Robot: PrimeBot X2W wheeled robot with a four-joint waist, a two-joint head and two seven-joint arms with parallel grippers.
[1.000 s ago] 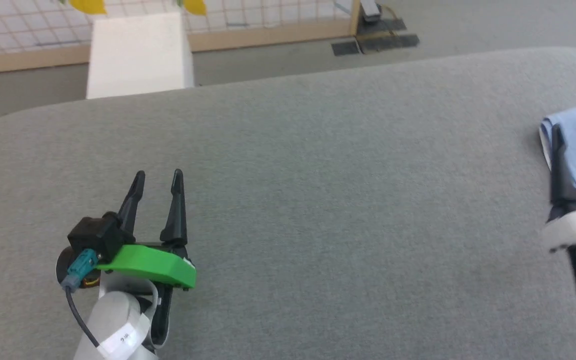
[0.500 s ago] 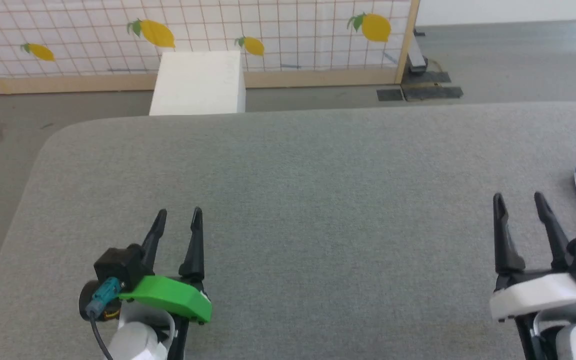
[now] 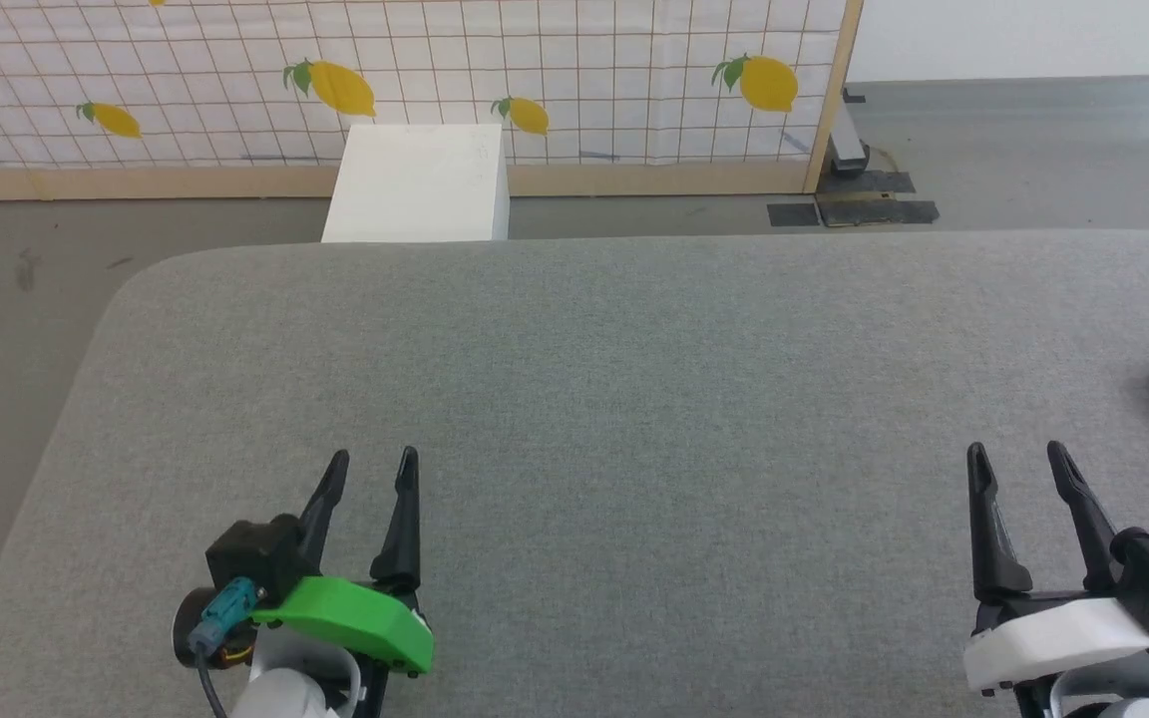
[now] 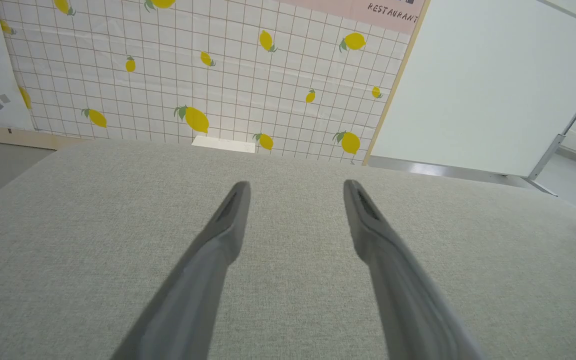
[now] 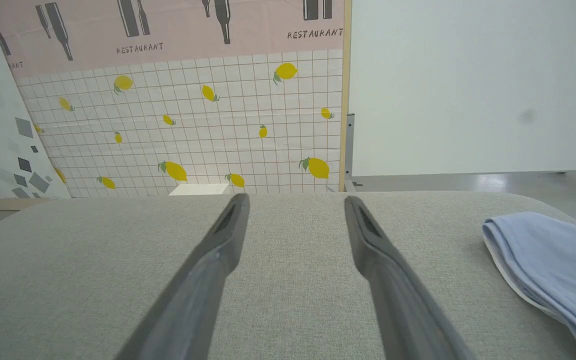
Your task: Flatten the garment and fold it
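A grey fabric-covered bench (image 3: 574,399) with rounded corners stands on a grey floor (image 3: 26,299). Beyond its far edge, a white block (image 3: 420,184) sits before a wood-framed panel (image 3: 584,50) of white grid printed with lemons. A plain white wall (image 5: 468,85) rises beside the panel.

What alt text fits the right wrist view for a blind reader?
The right gripper, its two dark fingers open and empty, points across a grey fabric-covered table; a light blue soft-fabric garment with a white edge lies at the right; a lemon-patterned wall stands behind.
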